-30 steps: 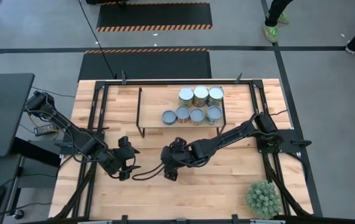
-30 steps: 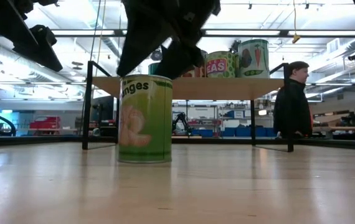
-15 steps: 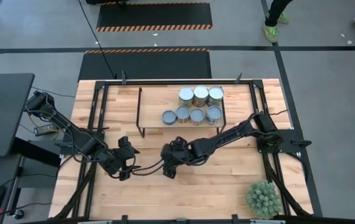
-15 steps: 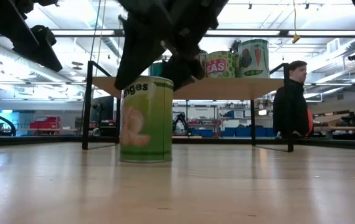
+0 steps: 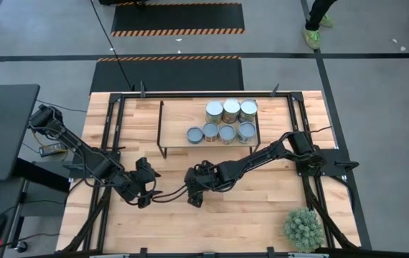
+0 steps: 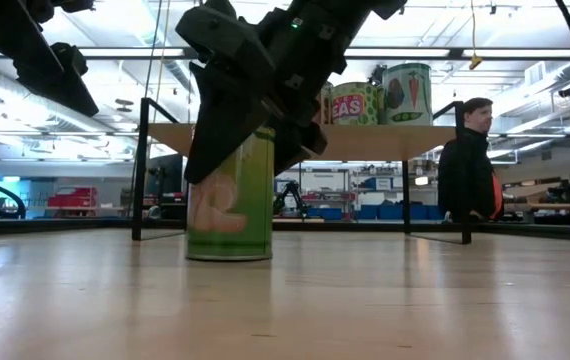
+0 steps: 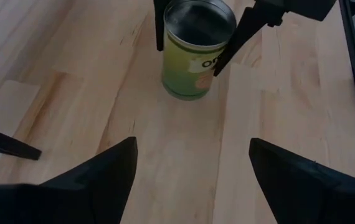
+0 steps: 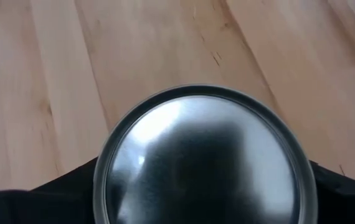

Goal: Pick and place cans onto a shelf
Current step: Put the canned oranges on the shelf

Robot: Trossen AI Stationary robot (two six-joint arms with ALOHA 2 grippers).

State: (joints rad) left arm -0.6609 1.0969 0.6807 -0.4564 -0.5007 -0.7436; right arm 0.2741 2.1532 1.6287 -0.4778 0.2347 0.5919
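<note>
Cans (image 5: pixel 225 122) sit seven together on shelf (image 5: pixel 176 133).

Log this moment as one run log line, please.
right gripper: fingers either side of green can on table | left gripper: open, waiting nearby | shelf: seven cans

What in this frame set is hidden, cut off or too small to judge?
- Green can, high view: hidden under the right gripper.
- Its label, low view: word covered by the right gripper's fingers.
- Contact of fingers and can: not settled in any view.
- Shelf cans, high view: labels unseen from above.
- Left gripper, low view: upper part cut by the picture's edge.
</note>
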